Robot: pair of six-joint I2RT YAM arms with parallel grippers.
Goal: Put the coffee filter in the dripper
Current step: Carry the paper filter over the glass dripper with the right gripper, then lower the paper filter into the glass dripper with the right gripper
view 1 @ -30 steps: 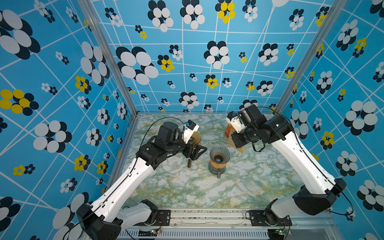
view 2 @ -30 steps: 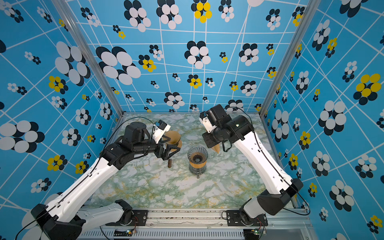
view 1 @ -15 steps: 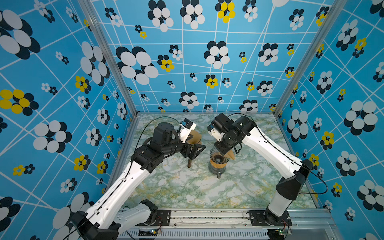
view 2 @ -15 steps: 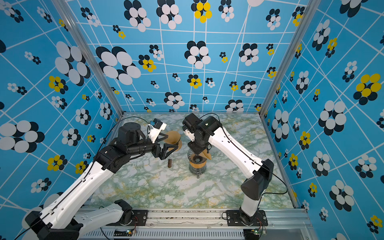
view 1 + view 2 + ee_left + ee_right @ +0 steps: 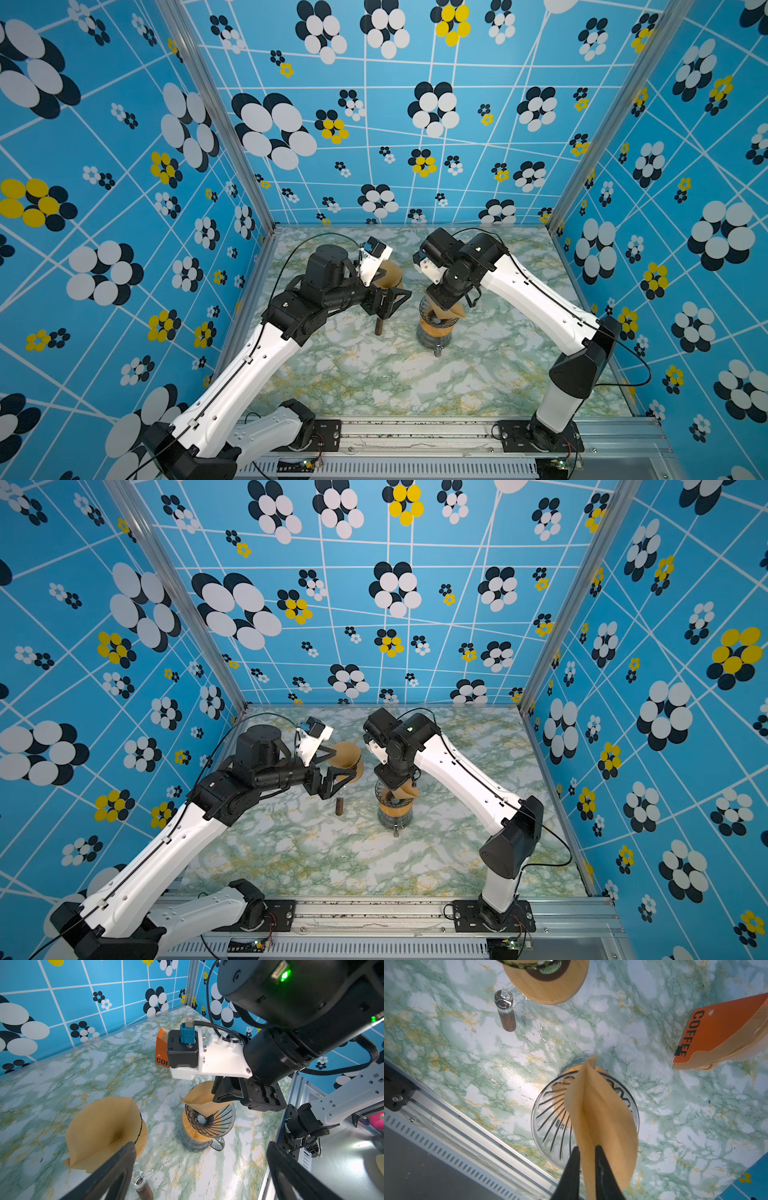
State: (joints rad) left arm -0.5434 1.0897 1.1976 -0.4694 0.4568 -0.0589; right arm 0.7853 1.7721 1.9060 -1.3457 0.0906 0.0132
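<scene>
**Filter going in:** the right gripper [image 5: 587,1148] is standing over the ribbed glass dripper [image 5: 548,1105], its jaws lying close on either side of one wall of the brown coffee filter [image 5: 604,1122]. Whether they are pinching the paper or letting it go cannot be told. The filter is hanging just below the fingertips, half flattened and tilted. Its point is dipping into the dripper's bowl while its upper edge is leaning out past the rim.

Doing this well is looking like a matter of bringing the point over the centre hole and letting go only once the paper is resting on the ribs — a lopsided release is likely to leave it tipping off the rim.

The dripper is sitting on a glass carafe [image 5: 433,338] directly beneath the gripper. Nearby, the left gripper [image 5: 338,764] is hanging wide open and empty next to a second dripper [image 5: 143,1136], itself lined with paper. Well away from the working gripper, an orange box [image 5: 720,1028] is showing the word "COFFEE" — only "COF" in the left wrist view.
</scene>
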